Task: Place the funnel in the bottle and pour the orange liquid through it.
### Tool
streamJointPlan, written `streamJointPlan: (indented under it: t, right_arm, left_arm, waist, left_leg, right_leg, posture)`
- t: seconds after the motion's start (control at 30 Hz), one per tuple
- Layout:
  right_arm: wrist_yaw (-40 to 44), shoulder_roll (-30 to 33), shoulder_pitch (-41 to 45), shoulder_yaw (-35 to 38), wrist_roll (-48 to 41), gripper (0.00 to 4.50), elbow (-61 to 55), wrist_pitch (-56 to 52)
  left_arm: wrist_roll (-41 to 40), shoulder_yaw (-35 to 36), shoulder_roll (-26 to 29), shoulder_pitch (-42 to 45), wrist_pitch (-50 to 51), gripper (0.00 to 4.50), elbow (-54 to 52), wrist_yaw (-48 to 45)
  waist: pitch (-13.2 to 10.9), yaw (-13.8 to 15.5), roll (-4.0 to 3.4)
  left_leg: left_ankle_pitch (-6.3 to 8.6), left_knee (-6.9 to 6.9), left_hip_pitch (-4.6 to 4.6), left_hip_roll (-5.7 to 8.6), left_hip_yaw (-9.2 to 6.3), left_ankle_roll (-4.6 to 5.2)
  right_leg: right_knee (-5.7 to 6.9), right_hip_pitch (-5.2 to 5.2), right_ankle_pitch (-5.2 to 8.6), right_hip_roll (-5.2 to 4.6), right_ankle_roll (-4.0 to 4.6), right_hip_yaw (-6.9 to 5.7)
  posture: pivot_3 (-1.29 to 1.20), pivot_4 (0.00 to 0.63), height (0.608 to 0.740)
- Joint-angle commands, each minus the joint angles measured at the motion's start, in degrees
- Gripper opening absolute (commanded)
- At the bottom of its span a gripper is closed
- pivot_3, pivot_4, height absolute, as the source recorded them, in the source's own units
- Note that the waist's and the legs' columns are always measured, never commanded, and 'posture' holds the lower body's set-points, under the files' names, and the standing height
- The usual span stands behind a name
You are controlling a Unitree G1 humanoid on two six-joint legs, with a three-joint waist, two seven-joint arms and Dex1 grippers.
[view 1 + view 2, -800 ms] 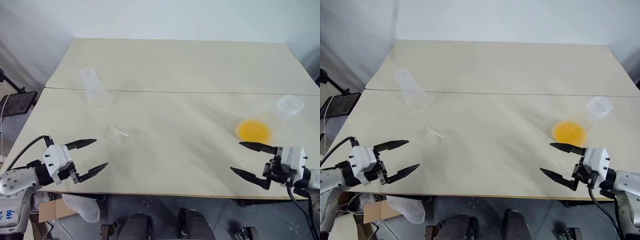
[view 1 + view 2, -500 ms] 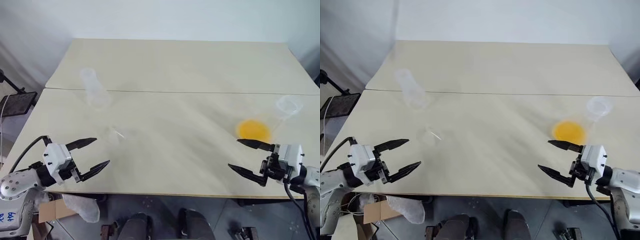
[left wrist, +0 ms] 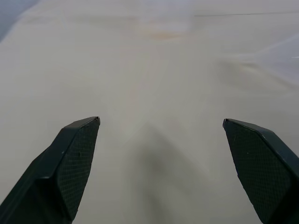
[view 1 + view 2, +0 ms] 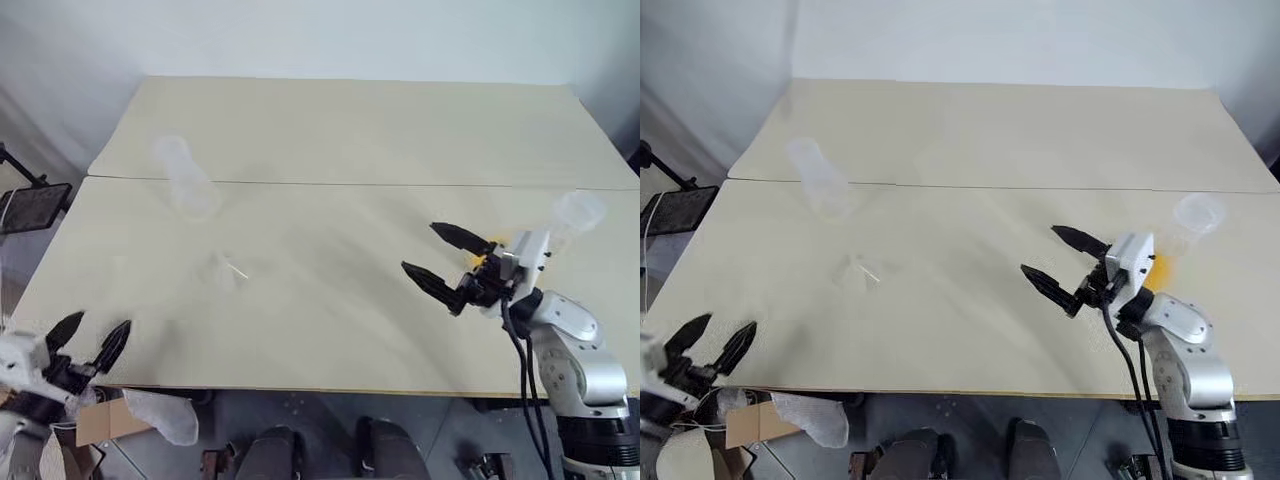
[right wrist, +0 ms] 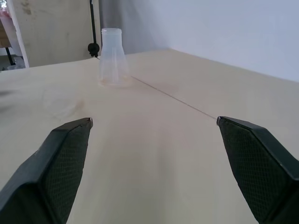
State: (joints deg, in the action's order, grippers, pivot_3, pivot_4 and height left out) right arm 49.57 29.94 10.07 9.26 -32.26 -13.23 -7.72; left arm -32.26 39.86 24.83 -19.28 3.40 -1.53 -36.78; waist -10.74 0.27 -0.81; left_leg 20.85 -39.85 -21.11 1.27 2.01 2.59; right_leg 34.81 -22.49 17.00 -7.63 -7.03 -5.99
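Note:
The bottle (image 4: 185,180) is a clear flask standing upright at the table's far left; it shows upright in the right wrist view as well, bottle (image 5: 113,58). The small clear funnel (image 4: 228,268) lies on the table nearer to me than the bottle. A second clear flask (image 4: 575,214) stands at the right, with a patch of orange liquid (image 4: 1155,262) showing behind my right hand. My right gripper (image 4: 418,248) hovers open over the table just left of that flask, pointing left. My left gripper (image 4: 100,322) is open and empty at the near left edge.
Two cream tables (image 4: 330,130) meet along a seam (image 4: 400,184) running left to right. A cardboard box and a plastic bag (image 4: 160,415) lie on the floor under the near left corner. A black stand (image 4: 30,205) is off the left edge.
My right gripper has swung up and left, now in front of the orange flask. My left gripper has pulled back and down to the near left corner. Both stay open.

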Motion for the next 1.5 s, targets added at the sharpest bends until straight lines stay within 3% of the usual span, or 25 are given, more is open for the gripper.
streamJointPlan:
  t: [0.03, 0.2, 0.37, 0.6, 0.8, 1.43, 1.5]
  right_arm:
    - [-0.77, -0.23, 0.07, 0.61, 0.34, 4.47, -1.49, 0.75]
    - [-0.19, -0.10, -0.87, 0.47, 1.05, 4.47, -0.98, 1.25]
    - [0.39, 0.03, -1.62, 0.63, 1.13, 4.47, -1.07, 1.52]
    - [-0.32, -0.65, -1.69, 0.22, 1.36, 4.47, -1.68, 1.46]
    - [-1.96, -2.02, -1.17, -0.30, 2.19, 4.47, -1.82, 1.71]
    - [-5.17, -4.29, -3.29, -0.23, 3.51, 4.47, -4.01, 3.51]
    - [-5.48, -4.44, -3.52, -0.15, 3.69, 4.50, -4.00, 3.88]
  left_arm:
    - [-3.10, 1.11, -0.19, -0.57, 2.03, 4.50, -4.52, 1.61]
    - [-6.13, -1.73, 4.70, 8.07, 9.60, 4.50, -7.25, 4.13]
    - [-5.18, -7.40, 10.04, 24.23, 17.70, 4.50, -4.00, 8.75]
    - [4.88, -17.47, 11.59, 48.22, 15.90, 4.50, 16.24, 11.39]
    - [10.14, -20.72, 9.04, 59.93, 8.52, 4.50, 30.41, 12.15]
    - [16.95, -23.71, 6.24, 78.82, -5.48, 4.50, 59.66, 8.41]
    - [17.31, -23.65, 6.18, 79.51, -5.81, 4.09, 61.06, 8.28]
  waist:
    - [0.01, 0.74, 0.02]
    - [0.02, 1.30, 0.04]
    - [0.02, 0.94, 0.03]
    - [0.01, 0.58, 0.06]
    - [-0.01, 0.48, 0.11]
    - [-0.09, 1.01, 0.27]
    - [-0.10, 1.00, 0.27]
  left_leg:
    - [0.00, -0.03, 0.00, 0.00, 0.00, 0.00]
    - [-0.02, -0.16, 0.00, 0.02, -0.01, 0.02]
    - [-0.04, -0.15, 0.04, 0.04, 0.02, 0.01]
    - [-0.06, -0.12, 0.04, 0.16, 0.16, 0.04]
    - [-0.08, -0.18, 0.05, 0.15, 0.24, 0.07]
    - [-0.11, -0.24, 0.00, 0.20, 0.23, 0.10]
    - [-0.11, -0.24, 0.00, 0.20, 0.23, 0.10]
  right_leg:
    - [-0.01, 0.02, 0.00, 0.00, 0.00, 0.00]
    - [-0.11, 0.04, 0.00, -0.07, 0.02, 0.04]
    - [0.29, -0.01, 0.00, 0.01, 0.04, 0.05]
    - [0.44, -0.13, -0.03, 0.45, -0.02, -0.38]
    - [0.48, -0.12, -0.04, 0.46, -0.06, -0.39]
    - [0.52, -0.12, -0.07, 0.43, -0.11, -0.48]
    - [0.53, -0.12, -0.07, 0.43, -0.11, -0.49]
  posture:
    - [0.00, 0.150, 0.740]
    - [0.00, 0.150, 0.740]
    - [0.00, 0.150, 0.740]
    - [0.00, 0.150, 0.740]
    - [0.00, 0.150, 0.740]
    - [0.00, 0.150, 0.740]
    - [0.00, 0.150, 0.740]
